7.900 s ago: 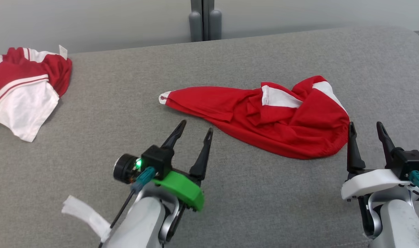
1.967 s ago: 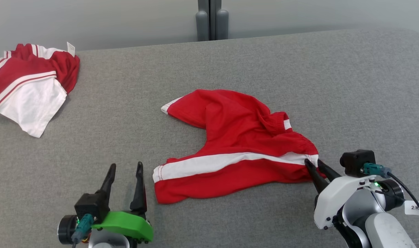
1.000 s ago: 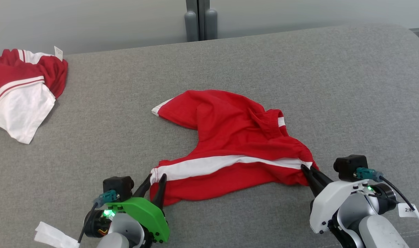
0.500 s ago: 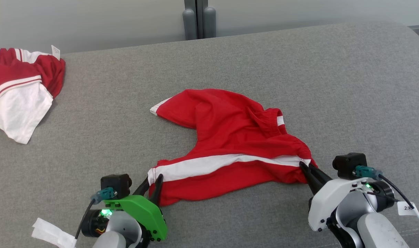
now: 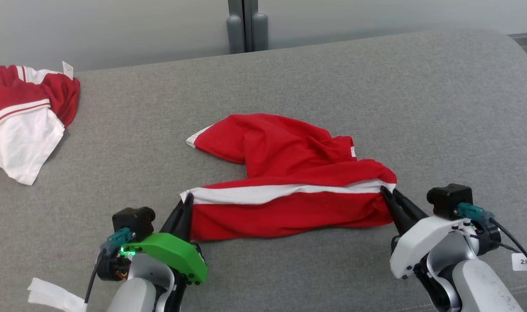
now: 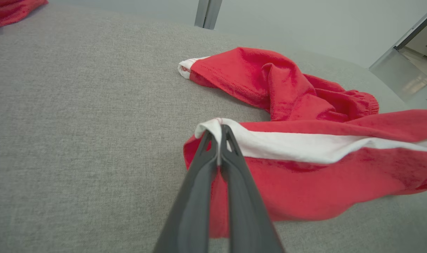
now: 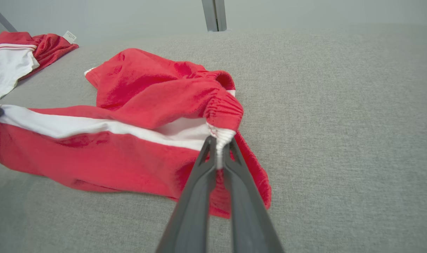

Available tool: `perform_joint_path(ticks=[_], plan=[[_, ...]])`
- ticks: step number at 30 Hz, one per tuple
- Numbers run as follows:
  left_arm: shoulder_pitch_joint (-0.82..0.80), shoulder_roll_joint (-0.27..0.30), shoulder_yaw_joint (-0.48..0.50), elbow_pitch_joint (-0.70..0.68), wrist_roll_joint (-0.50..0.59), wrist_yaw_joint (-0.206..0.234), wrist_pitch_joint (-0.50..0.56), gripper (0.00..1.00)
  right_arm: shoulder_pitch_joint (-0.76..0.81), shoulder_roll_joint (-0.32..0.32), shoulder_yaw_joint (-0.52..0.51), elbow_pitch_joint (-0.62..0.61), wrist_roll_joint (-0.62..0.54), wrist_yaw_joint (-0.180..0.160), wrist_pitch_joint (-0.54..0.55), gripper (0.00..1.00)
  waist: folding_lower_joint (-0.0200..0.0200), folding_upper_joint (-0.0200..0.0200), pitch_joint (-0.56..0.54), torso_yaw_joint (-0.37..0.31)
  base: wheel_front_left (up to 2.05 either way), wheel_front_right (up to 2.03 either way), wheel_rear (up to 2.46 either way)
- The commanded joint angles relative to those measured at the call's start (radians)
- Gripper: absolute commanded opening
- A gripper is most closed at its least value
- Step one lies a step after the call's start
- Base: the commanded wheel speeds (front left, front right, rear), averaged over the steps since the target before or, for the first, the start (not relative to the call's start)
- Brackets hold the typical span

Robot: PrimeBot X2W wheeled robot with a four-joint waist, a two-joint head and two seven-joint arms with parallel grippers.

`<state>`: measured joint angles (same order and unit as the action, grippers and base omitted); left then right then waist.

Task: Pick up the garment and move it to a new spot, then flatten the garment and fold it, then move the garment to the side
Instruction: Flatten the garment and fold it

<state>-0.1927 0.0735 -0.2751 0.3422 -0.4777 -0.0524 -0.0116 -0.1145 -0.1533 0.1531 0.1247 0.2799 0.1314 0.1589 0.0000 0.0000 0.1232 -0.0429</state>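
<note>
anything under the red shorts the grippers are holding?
Grey cushion borders the red shorts on every side; left gripper and right gripper pinch the near corners. Beneath the cloth itself is covered: cannot tell.

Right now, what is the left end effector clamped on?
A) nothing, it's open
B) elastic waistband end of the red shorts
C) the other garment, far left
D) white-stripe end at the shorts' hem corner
D: the left wrist view shows the left end effector shut on the end of the white stripe at the hem corner of the red shorts; the right end effector has the waistband end.
</note>
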Motion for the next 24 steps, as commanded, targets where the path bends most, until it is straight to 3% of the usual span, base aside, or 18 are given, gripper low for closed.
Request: perform_joint_path(ticks=[1,6,11,24], plan=[[-0.017,0.005,0.004,-0.019,0.014,0.005,-0.022,0.0,-0.021,-0.005,-0.01,-0.014,-0.001,-0.001,-0.024,0.0,0.0,0.0,-0.008,-0.002,0.0,0.0,0.0],[-0.025,0.014,0.012,-0.126,0.034,0.013,-0.091,0.0,-0.041,-0.008,-0.022,-0.103,-0.013,-0.001,-0.105,0.0,0.0,0.0,-0.036,-0.007,0.0,0.0,0.0],[-0.021,0.035,0.019,-0.307,0.055,0.028,-0.112,0.0,-0.052,-0.013,-0.023,-0.266,-0.036,-0.001,-0.138,0.0,0.0,0.0,-0.079,-0.015,0.0,0.0,0.0],[-0.101,0.131,0.057,-0.833,0.135,0.077,0.006,0.0,-0.054,-0.039,-0.05,-0.683,-0.085,-0.001,-0.053,0.0,0.0,0.0,-0.137,-0.024,0.0,0.0,0.0]])
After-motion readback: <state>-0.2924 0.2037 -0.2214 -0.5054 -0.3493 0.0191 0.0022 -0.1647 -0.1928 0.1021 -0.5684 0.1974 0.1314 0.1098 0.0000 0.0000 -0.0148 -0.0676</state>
